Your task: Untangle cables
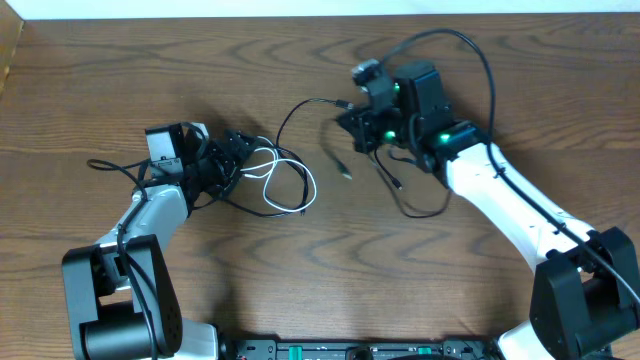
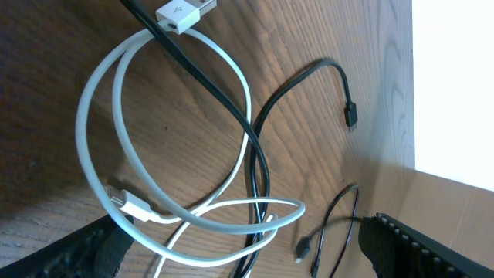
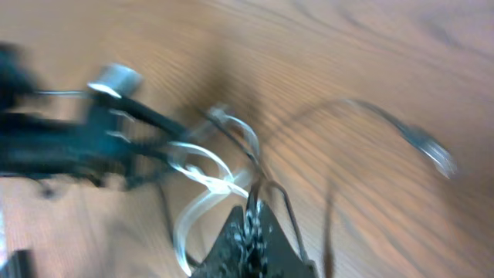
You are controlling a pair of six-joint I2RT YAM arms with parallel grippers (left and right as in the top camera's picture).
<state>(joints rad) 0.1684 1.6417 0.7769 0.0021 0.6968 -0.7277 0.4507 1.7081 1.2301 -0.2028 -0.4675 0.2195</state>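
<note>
The white cable lies in loops on the wooden table, crossed by the black cable. My left gripper sits at the left side of the loops. In the left wrist view its fingers stand wide open, with the white cable and black cable running between them, untouched. A white USB plug lies at the top. My right gripper is shut on another black cable, which leaves its tips in the blurred right wrist view. A black plug end dangles below it.
Thicker black robot wires arc over the right arm and trail left of the left arm. The table's far edge runs along the top. Both arm bases stand at the near edge.
</note>
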